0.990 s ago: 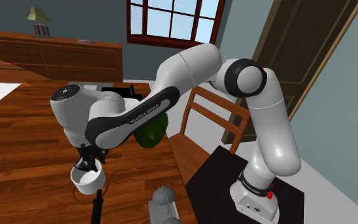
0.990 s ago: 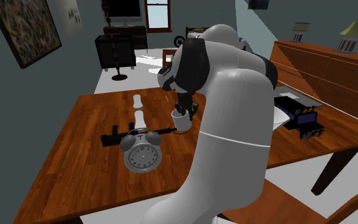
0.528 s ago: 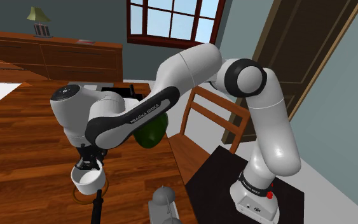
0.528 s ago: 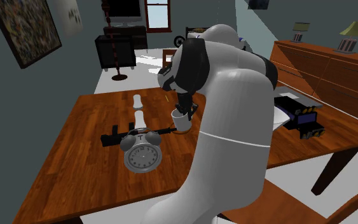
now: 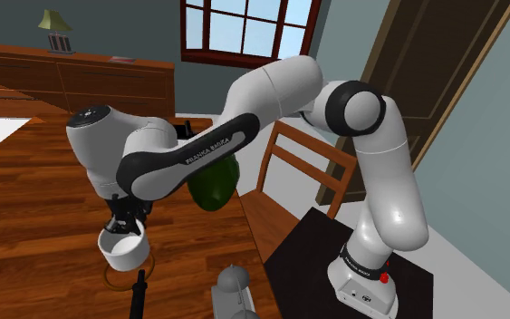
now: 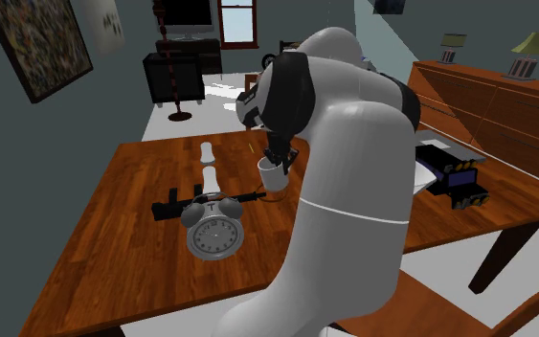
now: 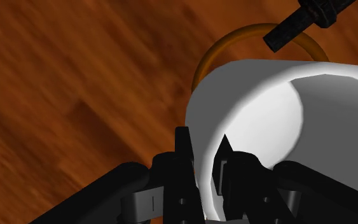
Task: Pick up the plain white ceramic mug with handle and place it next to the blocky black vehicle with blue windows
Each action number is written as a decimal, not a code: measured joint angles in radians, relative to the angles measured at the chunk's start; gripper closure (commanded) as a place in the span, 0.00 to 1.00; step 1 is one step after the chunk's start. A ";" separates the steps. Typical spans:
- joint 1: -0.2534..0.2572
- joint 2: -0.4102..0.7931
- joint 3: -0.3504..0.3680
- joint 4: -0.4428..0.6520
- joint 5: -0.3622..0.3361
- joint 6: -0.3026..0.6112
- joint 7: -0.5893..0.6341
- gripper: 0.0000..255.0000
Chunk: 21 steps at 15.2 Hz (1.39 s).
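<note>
The white mug (image 5: 122, 250) hangs a little above the wooden table (image 5: 26, 208), with my gripper (image 5: 124, 227) shut on its rim from above. In the wrist view one black finger sits inside the mug (image 7: 266, 121) and one outside, and the gripper (image 7: 203, 162) clasps the wall between them. The second exterior view has the mug (image 6: 274, 176) under the gripper (image 6: 278, 161), near the table's middle. The black vehicle with blue windows (image 6: 457, 178) lies far off toward that view's right, on the table. The mug's handle is hidden.
A thin orange ring (image 7: 210, 56) lies on the table below the mug, beside a black rod-like object (image 6: 174, 204). An alarm clock (image 6: 213, 233) and a white bottle shape (image 6: 208, 168) stand close by. A green object (image 5: 213, 187) and a wooden chair (image 5: 303, 172) sit behind the arm.
The arm has risen and carried the mug up off the table, a little toward the shoulder view's left. The fingers stay clasped on the rim.
</note>
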 measured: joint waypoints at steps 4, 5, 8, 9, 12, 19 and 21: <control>-0.006 -0.026 0.008 0.020 0.015 -0.042 -0.017 1.00; -0.005 -0.032 0.010 0.023 0.019 -0.050 -0.017 1.00; -0.007 -0.048 0.015 0.041 0.029 -0.082 -0.029 1.00; -0.007 -0.050 0.016 0.050 0.030 -0.091 -0.031 1.00; -0.004 -0.058 0.019 0.080 0.037 -0.127 -0.040 1.00; 0.002 -0.076 0.026 0.147 0.051 -0.208 -0.059 1.00; 0.003 -0.080 0.027 0.167 0.054 -0.231 -0.066 1.00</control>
